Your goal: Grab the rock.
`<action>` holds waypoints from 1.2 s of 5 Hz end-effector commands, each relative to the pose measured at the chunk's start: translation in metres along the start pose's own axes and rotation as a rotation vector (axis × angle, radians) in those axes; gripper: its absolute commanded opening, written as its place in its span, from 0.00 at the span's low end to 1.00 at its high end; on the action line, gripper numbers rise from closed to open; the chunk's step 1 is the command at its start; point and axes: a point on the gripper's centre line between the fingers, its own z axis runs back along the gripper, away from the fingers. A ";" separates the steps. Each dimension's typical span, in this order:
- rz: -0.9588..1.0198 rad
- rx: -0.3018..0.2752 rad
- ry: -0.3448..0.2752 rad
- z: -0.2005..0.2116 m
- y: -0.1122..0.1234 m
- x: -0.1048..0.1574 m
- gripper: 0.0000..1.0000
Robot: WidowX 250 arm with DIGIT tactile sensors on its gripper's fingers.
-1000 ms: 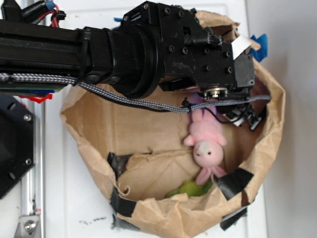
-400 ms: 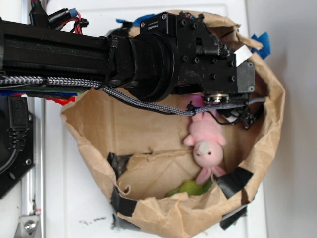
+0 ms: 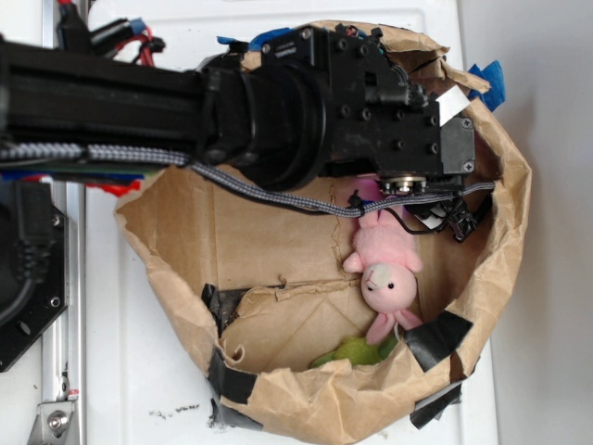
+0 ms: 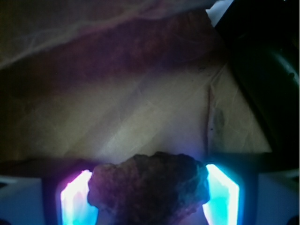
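I see the lumpy brown-grey rock (image 4: 149, 187) seated between my gripper's (image 4: 150, 192) glowing fingers (image 4: 222, 194), closed against both its sides, near the crumpled brown paper bag's (image 3: 505, 232) right wall; only lifting remains, I judge.

Bright and evenly lit from outside, with the white tabletop (image 3: 148, 371) nearly washed out and soft shadow under the black arm inside the crumpled brown paper bag (image 3: 185, 241). Dim and murky at the wrist, blurred throughout, with violet and cyan glare on the translucent fingers (image 4: 77, 199) beside the lumpy brown-grey rock (image 4: 149, 187).
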 end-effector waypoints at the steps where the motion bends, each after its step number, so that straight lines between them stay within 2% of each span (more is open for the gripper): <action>1: -0.118 -0.078 0.135 0.058 0.001 0.004 0.00; 2: -0.363 -0.123 0.154 0.109 -0.003 -0.010 0.00; 3: -0.515 -0.286 0.297 0.151 -0.004 -0.027 0.00; 4: -0.559 -0.239 0.207 0.172 -0.003 -0.038 0.00; 5: -0.585 -0.198 0.178 0.176 0.000 -0.040 0.00; 6: -0.568 -0.183 0.168 0.174 0.001 -0.034 0.00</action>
